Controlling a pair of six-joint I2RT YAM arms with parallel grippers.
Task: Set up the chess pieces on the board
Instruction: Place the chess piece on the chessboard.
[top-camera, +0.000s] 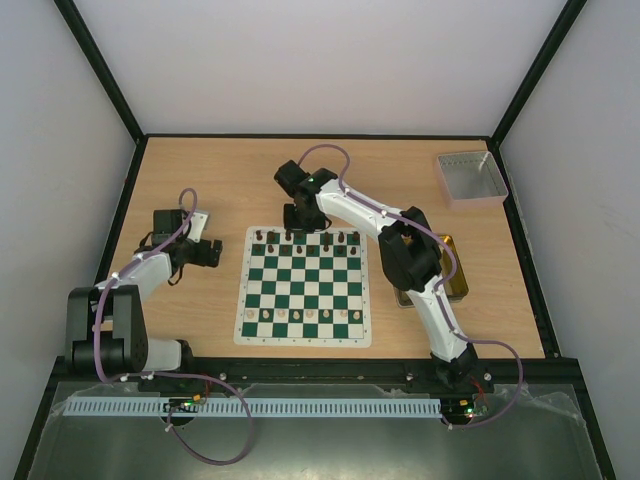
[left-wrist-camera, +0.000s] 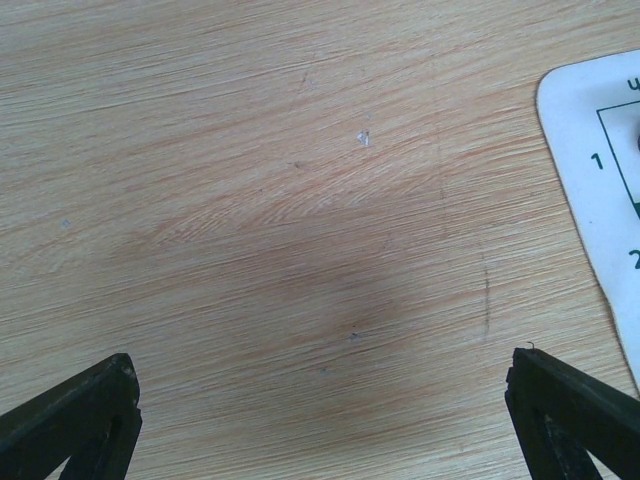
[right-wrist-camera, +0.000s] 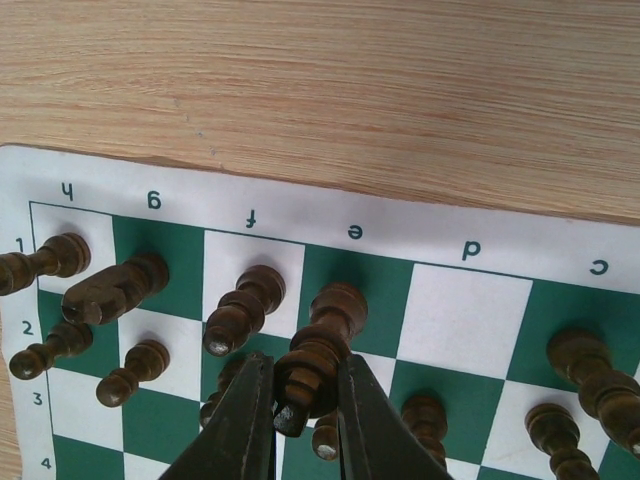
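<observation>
Dark chess piece (right-wrist-camera: 335, 310), perhaps a king, pinched in right claw (right-wrist-camera: 303, 378); left claw (left-wrist-camera: 320, 362) gapes empty

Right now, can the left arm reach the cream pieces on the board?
Probably yes: the left pincer hangs open beside the board, with nothing between it and the cream pieces. The right pincer is at the far row, gripping a dark piece.

Pale walls (top-camera: 330, 60) (framed by black struts (top-camera: 100, 70)) enclose a light wooden table (top-camera: 220, 180).
</observation>
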